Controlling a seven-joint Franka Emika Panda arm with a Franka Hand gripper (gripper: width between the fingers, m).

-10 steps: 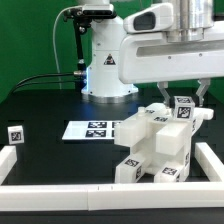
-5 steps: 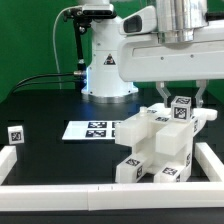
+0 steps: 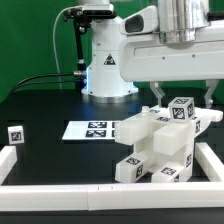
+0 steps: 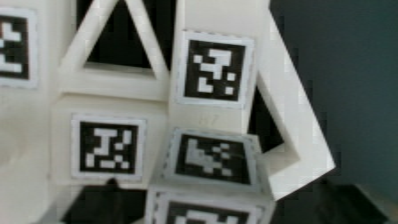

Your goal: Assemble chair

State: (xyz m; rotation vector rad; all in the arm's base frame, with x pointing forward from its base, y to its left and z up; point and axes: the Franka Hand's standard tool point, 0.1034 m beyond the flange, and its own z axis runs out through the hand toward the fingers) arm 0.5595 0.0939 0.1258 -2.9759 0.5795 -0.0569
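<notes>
At the frame's right the fingers [image 3: 158,94] are being held open astride the tagged block [image 3: 180,108] atop the chair [image 3: 150,145]; a straight upward retreat, brushing nothing, is being advised.

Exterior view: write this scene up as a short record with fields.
chair: white blocks partly joined, standing at the exterior view's right
tagged block: topmost on the chair, between the fingers
fingers: spread, a gap visible on each side of the tagged block
marker board: flat, beside the chair
small tagged piece: loose, alone at the exterior view's far left
</notes>
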